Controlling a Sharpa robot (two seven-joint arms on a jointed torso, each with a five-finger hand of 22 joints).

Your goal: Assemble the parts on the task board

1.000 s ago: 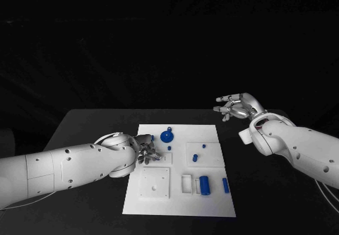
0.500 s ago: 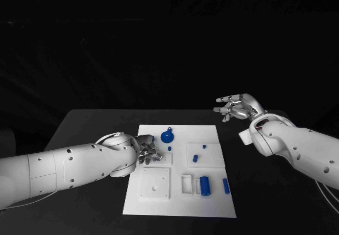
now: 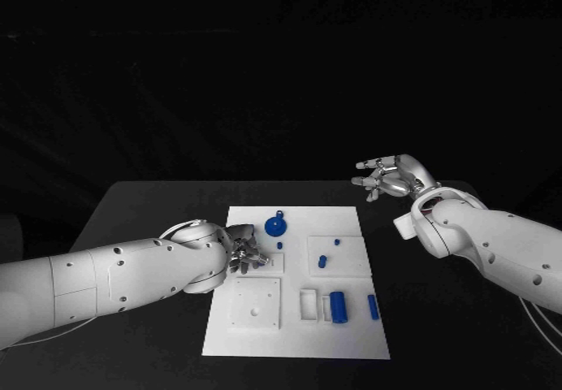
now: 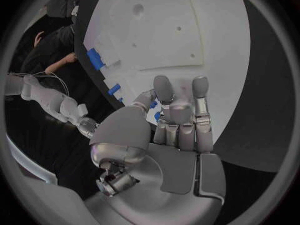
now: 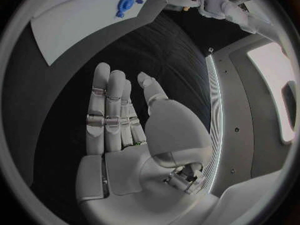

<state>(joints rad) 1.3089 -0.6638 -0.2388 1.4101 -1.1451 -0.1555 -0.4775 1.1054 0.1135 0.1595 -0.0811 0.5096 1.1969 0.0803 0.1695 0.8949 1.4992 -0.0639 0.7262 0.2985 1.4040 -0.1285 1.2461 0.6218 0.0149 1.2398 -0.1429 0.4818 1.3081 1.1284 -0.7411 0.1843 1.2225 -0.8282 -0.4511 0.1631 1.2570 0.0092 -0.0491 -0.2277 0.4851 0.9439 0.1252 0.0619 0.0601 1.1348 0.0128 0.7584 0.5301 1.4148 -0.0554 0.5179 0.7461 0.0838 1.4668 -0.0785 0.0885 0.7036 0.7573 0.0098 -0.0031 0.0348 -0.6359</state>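
Your left hand point(image 3: 244, 253) hovers over the task board's point(image 3: 352, 341) left edge, fingers curled, grasping nothing. Your right hand point(image 3: 392, 177), released, floats past its far-right corner.

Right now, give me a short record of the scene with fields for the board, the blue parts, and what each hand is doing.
surface: black table
board: white task board, flat in the middle of the table
parts: round blue piece near the board's far edge; blue cylinder and blue bar nearer the robot
left hand: over the board's left side, fingers curled; whether it holds anything cannot be told
right hand: raised off the board beyond its far right corner, fingers apart, holding nothing
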